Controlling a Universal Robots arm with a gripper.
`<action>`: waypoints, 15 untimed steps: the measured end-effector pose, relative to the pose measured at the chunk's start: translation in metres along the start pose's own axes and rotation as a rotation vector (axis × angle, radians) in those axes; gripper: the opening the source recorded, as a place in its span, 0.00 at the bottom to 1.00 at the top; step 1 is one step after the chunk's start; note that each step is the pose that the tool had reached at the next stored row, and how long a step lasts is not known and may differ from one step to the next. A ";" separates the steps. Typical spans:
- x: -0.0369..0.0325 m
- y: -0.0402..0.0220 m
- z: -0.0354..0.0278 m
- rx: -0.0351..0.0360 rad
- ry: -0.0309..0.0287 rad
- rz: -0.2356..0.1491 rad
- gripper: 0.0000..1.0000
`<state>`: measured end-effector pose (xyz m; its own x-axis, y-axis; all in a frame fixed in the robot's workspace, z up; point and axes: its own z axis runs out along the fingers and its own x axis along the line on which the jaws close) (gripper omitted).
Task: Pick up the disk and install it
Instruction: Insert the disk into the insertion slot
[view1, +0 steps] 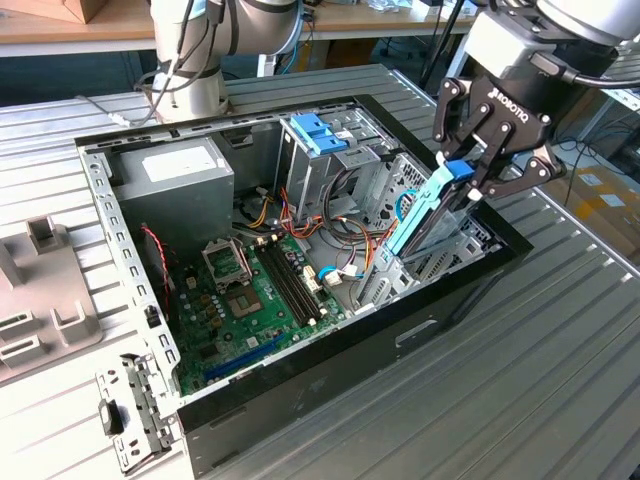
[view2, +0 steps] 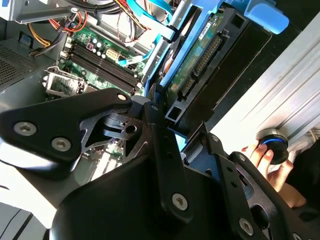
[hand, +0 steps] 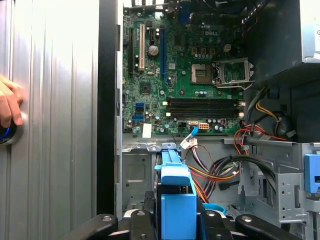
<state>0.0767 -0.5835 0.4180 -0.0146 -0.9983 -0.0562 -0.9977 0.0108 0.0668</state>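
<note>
My tool (view1: 463, 185) is clamped on the disk (view1: 422, 215), which is tilted with its lower end inside the open computer case (view1: 400, 335). It sits near the wall at the exterior view's right, beside cables (view1: 348, 238). A person's hand (hand: 7, 102) is on the counter (view1: 540, 380) outside.

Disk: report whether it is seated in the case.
Not seated. The disk stands on edge, tilted, its lower end inside the case, its top clamped by the gripper above the rim.
</note>
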 end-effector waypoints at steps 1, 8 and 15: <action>0.0000 0.0000 0.0005 0.0000 0.0000 0.000 0.36; 0.0002 -0.0002 0.0030 0.0000 0.0000 0.000 0.36; 0.0003 -0.0003 0.0052 0.0000 0.0001 0.000 0.36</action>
<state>0.0767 -0.5835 0.4127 -0.0145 -0.9983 -0.0561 -0.9977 0.0108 0.0668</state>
